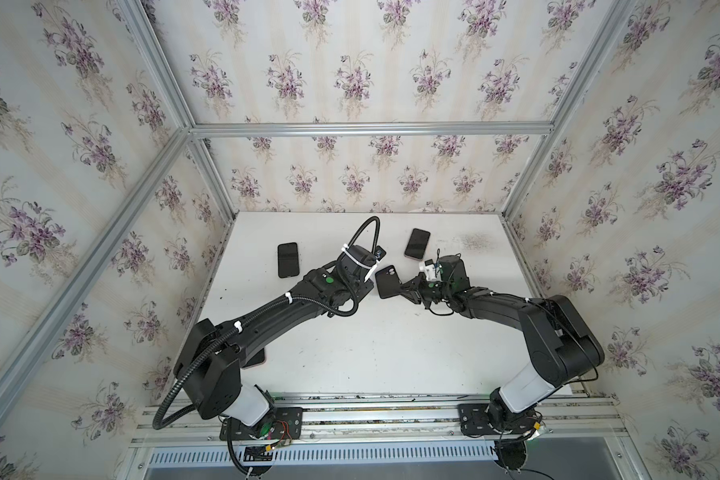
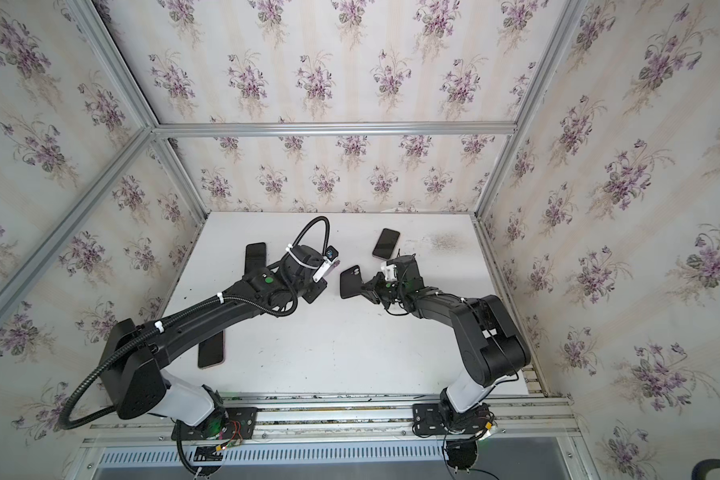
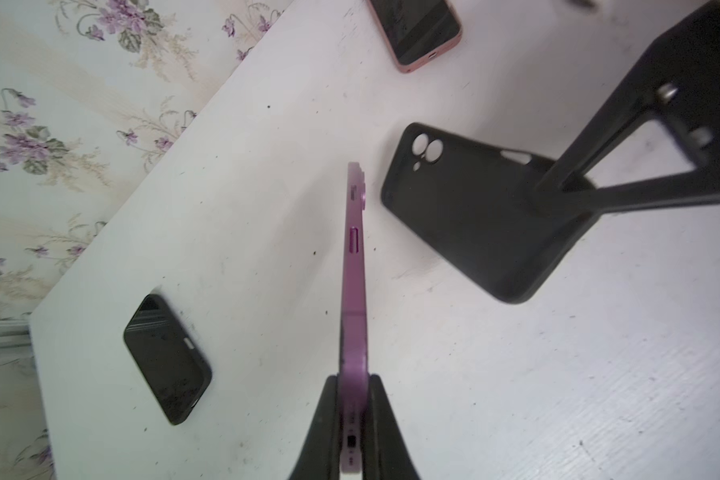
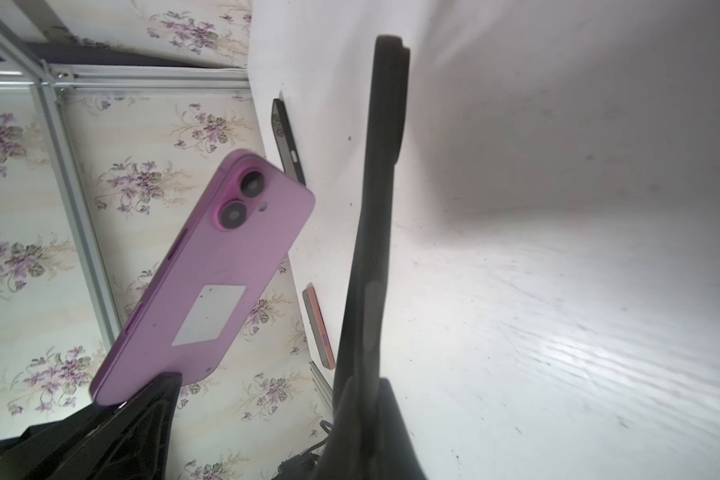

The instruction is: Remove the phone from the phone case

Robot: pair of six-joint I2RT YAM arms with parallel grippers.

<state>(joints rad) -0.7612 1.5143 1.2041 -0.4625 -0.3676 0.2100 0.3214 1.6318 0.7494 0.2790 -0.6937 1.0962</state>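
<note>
My left gripper (image 3: 353,399) is shut on the bottom end of the bare purple phone (image 3: 353,291), which I see edge-on in the left wrist view. The right wrist view shows the phone's (image 4: 208,282) back, with two lenses and a white sticker, held off the table. The black phone case (image 3: 466,216) is apart from the phone, just to its right, with nothing inside it. My right gripper (image 4: 362,399) is shut on one end of the case (image 4: 379,208). In both top views the case (image 1: 386,281) (image 2: 352,282) hangs between the two wrists; the phone is hidden under the left wrist.
A phone in a black case (image 1: 288,259) lies at the back left of the white table (image 1: 391,353). A phone in a pink case (image 1: 417,243) lies at the back, right of the middle. Another phone (image 2: 211,349) lies partly under the left arm. Wallpapered walls close three sides.
</note>
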